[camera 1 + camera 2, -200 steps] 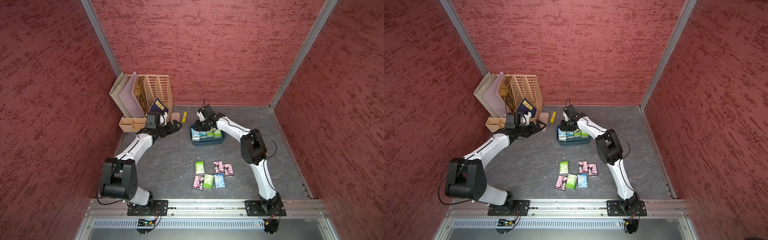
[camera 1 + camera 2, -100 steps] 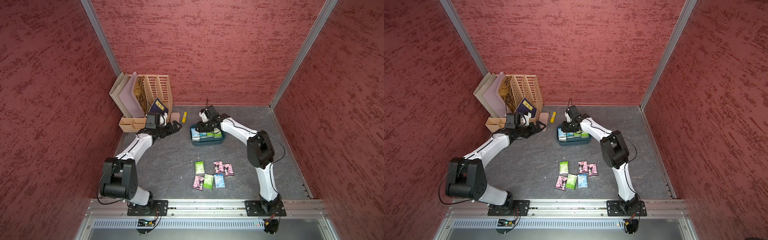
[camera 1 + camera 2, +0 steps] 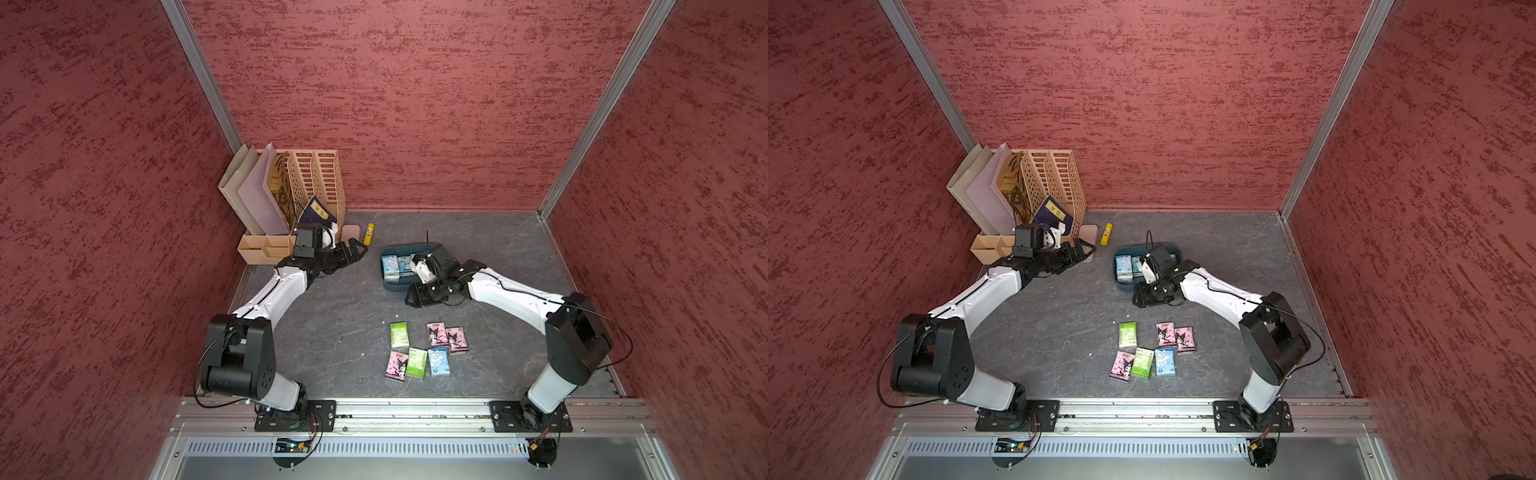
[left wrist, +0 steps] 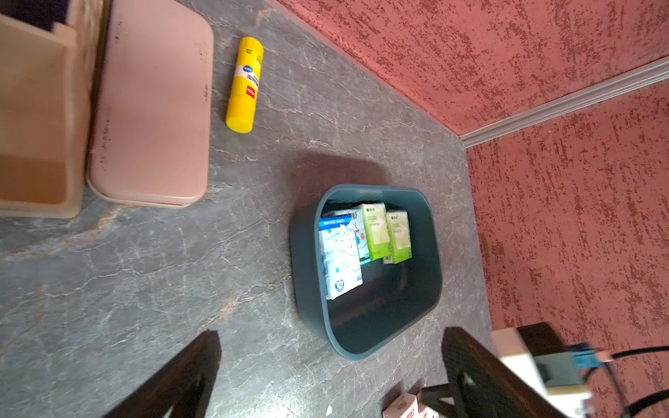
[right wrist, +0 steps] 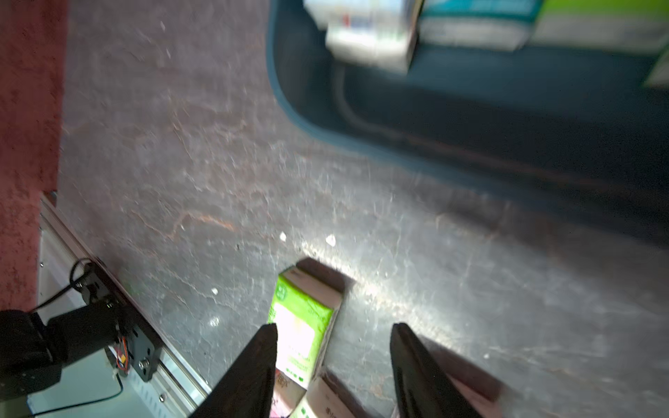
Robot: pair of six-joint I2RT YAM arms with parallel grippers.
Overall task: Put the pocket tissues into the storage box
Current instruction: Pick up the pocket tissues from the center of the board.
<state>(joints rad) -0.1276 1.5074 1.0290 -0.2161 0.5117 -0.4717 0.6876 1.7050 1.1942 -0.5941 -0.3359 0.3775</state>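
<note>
Teal storage box (image 3: pixel 395 286) (image 3: pixel 1121 284), both top views: toward the back of the grey table (image 3: pixel 332 332), pale blue packs showing inside.
Change, right gripper (image 3: pixel 409 300) (image 3: pixel 1136 300): a second ago it hung over the box; now it sits off the near rim, low, between box and loose packs.
Loose pocket tissues (image 3: pixel 417 363) (image 3: pixel 1143 363): six, near the front edge, apart from that gripper.
Black left gripper (image 3: pixel 358 249) (image 3: pixel 1089 251): unmoved near the pink case (image 3: pixel 351 230), spread wide.
Left wrist view: left gripper (image 4: pixel 331 334) gapes, empty; storage box (image 4: pixel 307 275) just beyond its fingertips, blue and green packs at one end; yellow tube (image 4: pixel 244 85) farther off.
Right wrist view: right gripper (image 5: pixel 333 329) parted, gripping nothing; green pack (image 5: pixel 300 325) on the table just past the fingertips; storage box (image 5: pixel 287 99) beyond, blurred.
</note>
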